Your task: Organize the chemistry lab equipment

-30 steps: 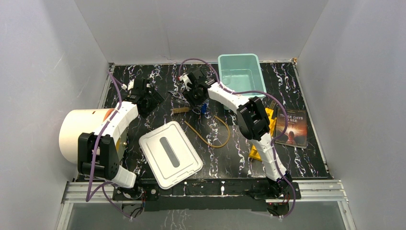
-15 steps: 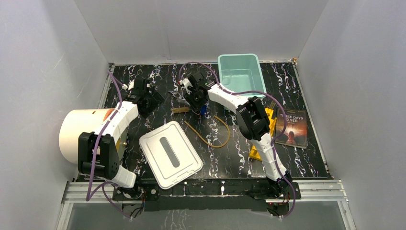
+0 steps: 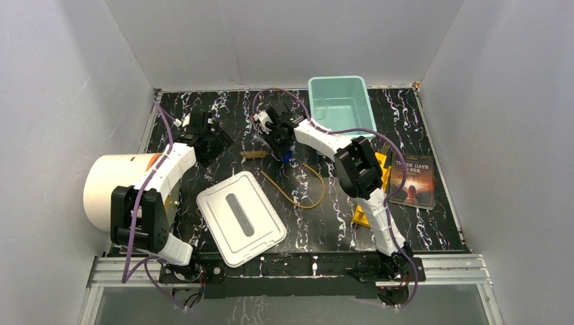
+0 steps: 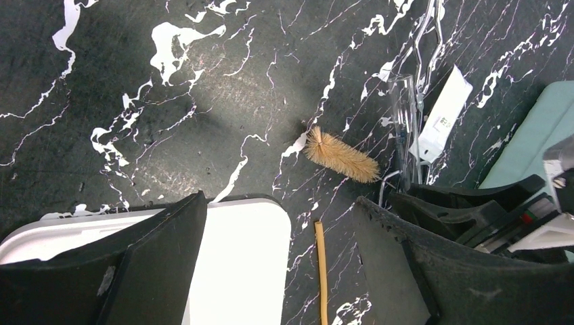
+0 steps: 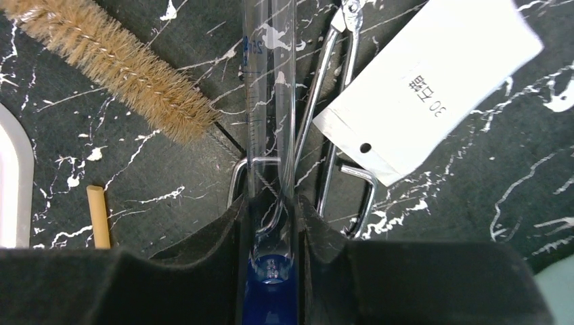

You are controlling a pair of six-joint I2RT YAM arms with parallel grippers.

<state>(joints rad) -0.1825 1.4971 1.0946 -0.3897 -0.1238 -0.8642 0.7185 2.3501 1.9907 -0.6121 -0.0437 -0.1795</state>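
The right gripper (image 5: 271,206) has its two fingers pinched on a clear glass measuring tube (image 5: 269,101), just above the tube's blue base (image 5: 267,301). The tube runs straight out from between the fingers, low over the black marbled table (image 3: 443,230). Thin metal tongs (image 5: 348,12) sit right up against it, with one arm crossing at the tube close to the fingertips. A white packet (image 5: 426,88) lies over the tongs on the right of the wrist view. The tan brush (image 5: 115,64) lies angled off to the left, its wire handle running under the tube.

From above, that whole cluster is mid-table toward the far side, just left of the teal bin (image 3: 340,105). The amber tubing loop (image 3: 298,186) lies a bit nearer.

The left gripper (image 4: 279,203) is spread wide with nothing between its fingers, hanging over the far corner of the white lid (image 3: 240,218). A big cream cylinder (image 3: 115,189) lies on its side at the left edge, and a dark book (image 3: 411,179) is over on the right.
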